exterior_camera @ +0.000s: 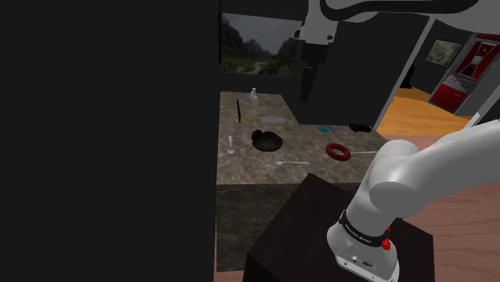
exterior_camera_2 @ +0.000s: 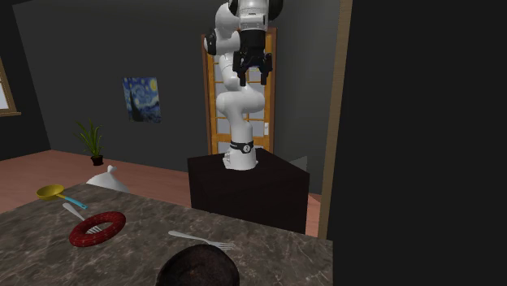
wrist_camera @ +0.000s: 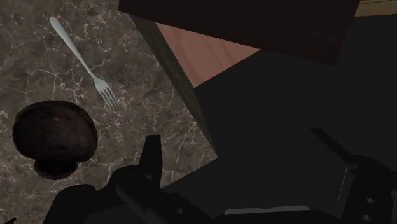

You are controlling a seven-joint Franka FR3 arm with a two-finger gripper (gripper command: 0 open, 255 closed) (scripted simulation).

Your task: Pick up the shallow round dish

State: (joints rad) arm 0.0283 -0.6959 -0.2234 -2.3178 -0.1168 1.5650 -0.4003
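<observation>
Shoulder view: my gripper (exterior_camera: 306, 90) hangs high over the counter (exterior_camera: 248, 172), fingers spread apart with nothing between them. The dark round dish (exterior_camera: 267, 141) sits on the counter toward that view's left, well below me. A fork (exterior_camera: 292, 163) lies near it and a red ring (exterior_camera: 338, 151) sits further right. I judge nothing is done yet: the descent, closing and lift all remain. No brand or label is readable; the marks on my arm's base band are too small to read.
</observation>
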